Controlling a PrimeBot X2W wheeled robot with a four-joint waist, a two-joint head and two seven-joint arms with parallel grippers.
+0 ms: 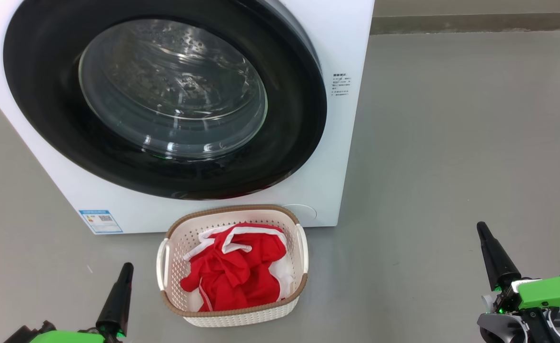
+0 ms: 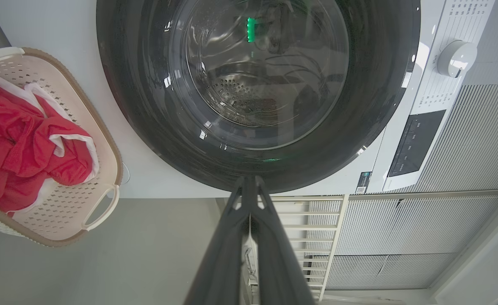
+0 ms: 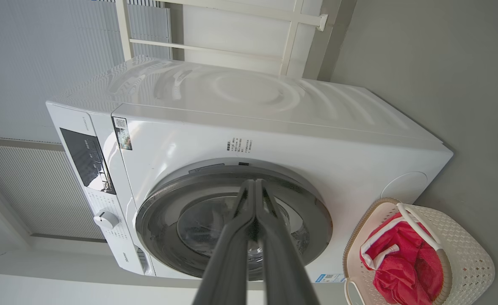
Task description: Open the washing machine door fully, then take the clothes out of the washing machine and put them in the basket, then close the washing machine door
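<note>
Basket [image 1: 236, 320] long axis along washing machine [image 1: 344, 157] front

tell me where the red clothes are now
In the head view, low centre, the clothes lie in the basket on the floor, right before the washing machine.

Clothes [image 1: 235, 271] in basket [image 1: 175, 243], before washer [image 1: 337, 143]

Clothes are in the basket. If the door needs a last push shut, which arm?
Left, probably. The left gripper sits just below the door, and its wrist view faces it close up. The right gripper is off past the washer's side.
</note>
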